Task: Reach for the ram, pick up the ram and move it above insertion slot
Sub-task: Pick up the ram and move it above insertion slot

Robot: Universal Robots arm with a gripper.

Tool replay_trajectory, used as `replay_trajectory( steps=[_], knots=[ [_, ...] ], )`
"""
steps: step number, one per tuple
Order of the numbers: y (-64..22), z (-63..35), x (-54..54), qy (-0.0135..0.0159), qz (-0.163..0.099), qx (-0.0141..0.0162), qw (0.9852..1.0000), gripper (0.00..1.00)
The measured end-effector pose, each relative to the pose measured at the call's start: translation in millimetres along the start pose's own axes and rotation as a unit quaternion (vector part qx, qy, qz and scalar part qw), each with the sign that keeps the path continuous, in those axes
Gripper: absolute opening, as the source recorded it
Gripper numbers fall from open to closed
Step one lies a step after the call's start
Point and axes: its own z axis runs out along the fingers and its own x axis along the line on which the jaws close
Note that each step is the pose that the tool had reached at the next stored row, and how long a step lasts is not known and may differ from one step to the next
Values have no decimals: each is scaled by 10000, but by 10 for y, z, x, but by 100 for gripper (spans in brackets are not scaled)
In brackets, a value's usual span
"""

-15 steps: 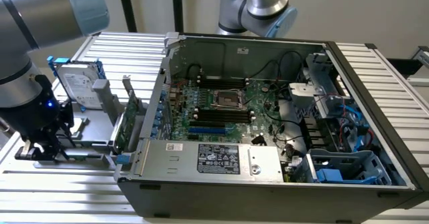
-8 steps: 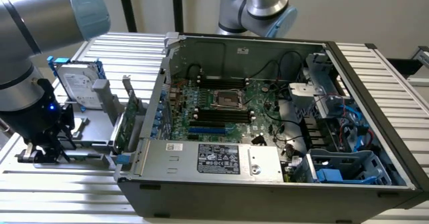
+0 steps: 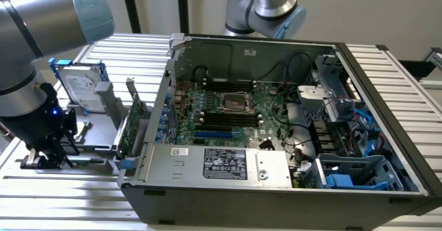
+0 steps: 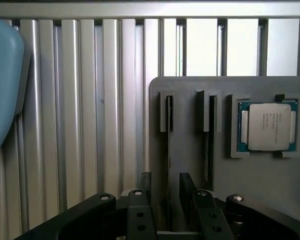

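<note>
The slatted worktop (image 3: 62,200) carries an open computer case (image 3: 276,200) on the exterior view's right. On the board inside lie parallel black memory sockets, and the insertion slot (image 3: 230,118) is one of them. At the left, well apart from the case, the arm (image 3: 28,86) holds its claw (image 3: 48,157) low at a grey holder (image 4: 260,195). The fingers (image 4: 146,186) stand parted, gripping nothing, on either side of the ram (image 4: 168,145), which stands on edge in a holder groove. A processor chip (image 4: 267,127) rests nearby.
</note>
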Motion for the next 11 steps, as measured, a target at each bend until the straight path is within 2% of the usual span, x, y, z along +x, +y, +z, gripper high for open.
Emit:
replay_trajectory(
  steps=[6, 11],
  knots=[
    [-8, 22, -3, -26, -18, -1, 10000, 36],
    [-30, 38, -9, -28, -18, -37, 10000, 36]
  ],
)
